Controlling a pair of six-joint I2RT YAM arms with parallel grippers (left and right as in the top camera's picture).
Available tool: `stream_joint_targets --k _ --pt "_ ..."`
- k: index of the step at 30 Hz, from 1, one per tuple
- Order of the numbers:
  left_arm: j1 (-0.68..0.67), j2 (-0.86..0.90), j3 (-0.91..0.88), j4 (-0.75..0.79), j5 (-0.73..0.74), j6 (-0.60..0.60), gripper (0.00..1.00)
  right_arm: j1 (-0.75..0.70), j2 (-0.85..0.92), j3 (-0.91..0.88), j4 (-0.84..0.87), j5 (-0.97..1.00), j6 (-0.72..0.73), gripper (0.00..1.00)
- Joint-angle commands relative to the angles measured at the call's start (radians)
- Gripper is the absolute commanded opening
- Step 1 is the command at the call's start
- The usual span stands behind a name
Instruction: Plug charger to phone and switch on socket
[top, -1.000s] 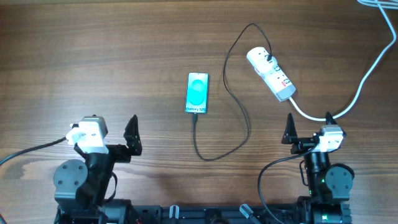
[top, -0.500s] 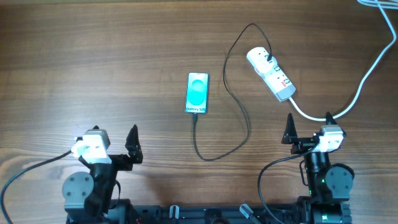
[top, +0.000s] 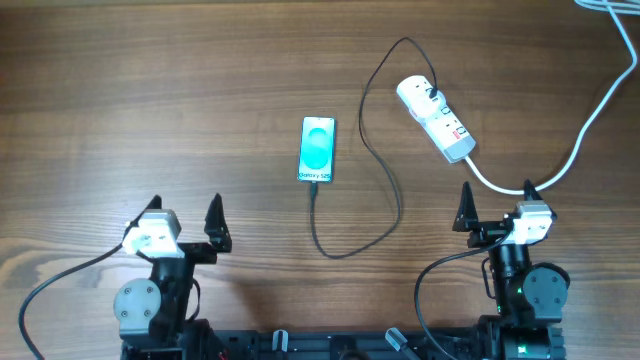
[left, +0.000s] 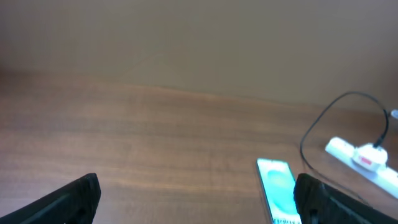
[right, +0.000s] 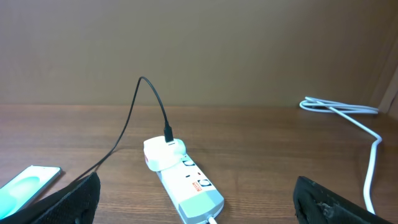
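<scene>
The phone (top: 317, 149) lies flat mid-table with its teal screen lit; it also shows in the left wrist view (left: 277, 186) and at the left edge of the right wrist view (right: 25, 184). The thin black charger cable (top: 385, 170) runs from the phone's near end in a loop up to a white adapter on the socket (top: 436, 119), a white power strip also seen in the right wrist view (right: 186, 183). My left gripper (top: 185, 222) is open and empty at the near left. My right gripper (top: 495, 205) is open and empty, just near the socket.
The socket's thick white cord (top: 590, 110) curves from the strip's near end off toward the far right corner, passing close by my right gripper. It shows coiled at the right in the right wrist view (right: 348, 112).
My left arm has drawn back toward the near edge and shifted slightly right. The right arm, phone, cable and socket have not moved.
</scene>
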Motion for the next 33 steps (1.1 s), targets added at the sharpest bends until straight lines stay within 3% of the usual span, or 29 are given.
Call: stream_joint_targets --k 1,13,20,26,33 --pt "0.007 -0.011 -0.067 0.108 0.015 0.008 1.0 -0.006 -0.011 -0.003 0.002 0.013 -0.017 1.0" --pt "0.007 -0.011 -0.222 0.386 0.014 0.0 1.0 -0.006 -0.011 -0.003 0.002 0.013 -0.017 1.0" --pt "0.007 -0.011 -0.227 0.378 -0.057 -0.029 1.0 -0.006 -0.011 -0.003 0.002 0.013 -0.017 1.0" --pt "0.027 -0.011 -0.227 0.227 -0.064 -0.029 1.0 -0.006 -0.011 -0.003 0.002 0.013 -0.017 1.0" --pt "0.038 -0.011 -0.227 0.229 -0.067 -0.029 1.0 -0.006 -0.011 -0.003 0.002 0.013 -0.017 1.0"
